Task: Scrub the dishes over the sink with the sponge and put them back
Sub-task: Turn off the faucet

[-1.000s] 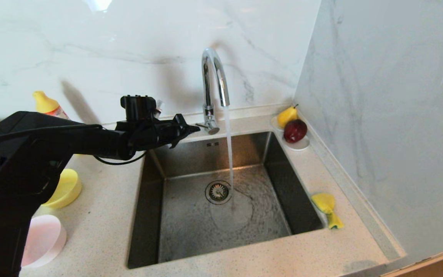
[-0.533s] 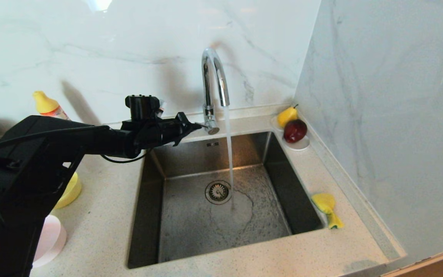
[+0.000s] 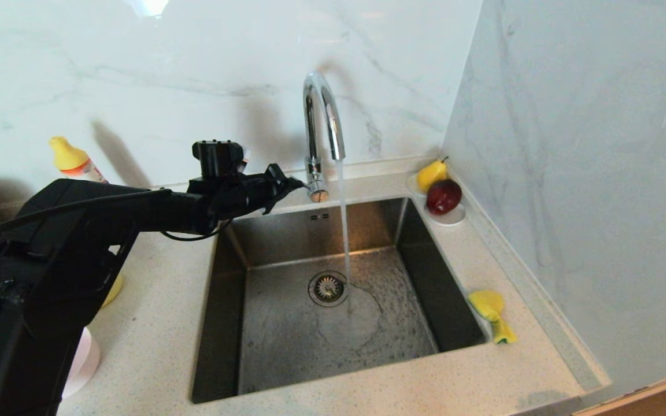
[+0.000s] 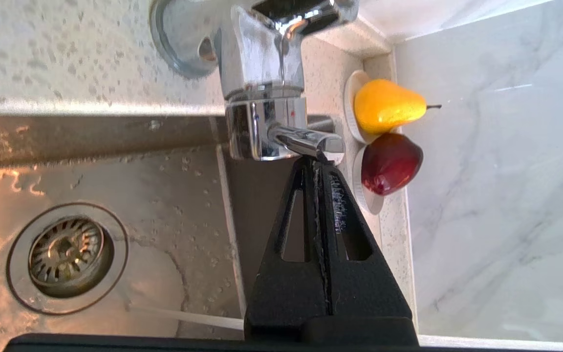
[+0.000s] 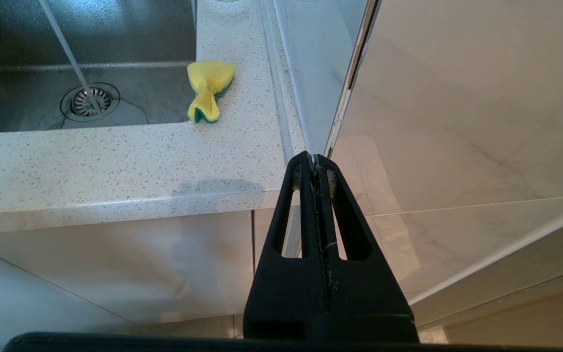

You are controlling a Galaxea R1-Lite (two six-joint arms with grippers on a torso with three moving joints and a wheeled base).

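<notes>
The sponge (image 3: 492, 315) was seen lying on the desk (image 3: 154, 335) at the right rim of the sink (image 3: 287, 341), crumpled and pinched in the middle, with its green layer showing at the near end. It was touched by no fingers. In the sink, a thin stream of water (image 3: 344, 231) was falling from the curved tap (image 3: 322, 115) and landing just beside the round drain (image 3: 328, 288), and the bottom of the sink was wet around it.

Of the dishes, only small parts could be seen at the left side of the desk, behind the black left arm: an edge of the yellow bowl (image 3: 114, 289) and an edge of the pink bowl (image 3: 87, 358). The blue bowl could not be made out with certainty.

The left gripper (image 3: 298, 184) was held level above the rear left corner of the sink, and its fingers (image 4: 330, 195) were pressed together with nothing between them. Their tips were placed against the short tap lever (image 4: 311, 142) at the base of the tap.

The right gripper (image 5: 314, 159) was kept low in front of the desk's edge, near the wall, with its fingers closed together and empty.

At the far right corner of the desk, a yellow pear (image 3: 431, 173) and a red apple (image 3: 443, 195) were resting on two white saucers, one on each. A bottle with a yellow cap (image 3: 70, 156) was standing at the wall on the left.
</notes>
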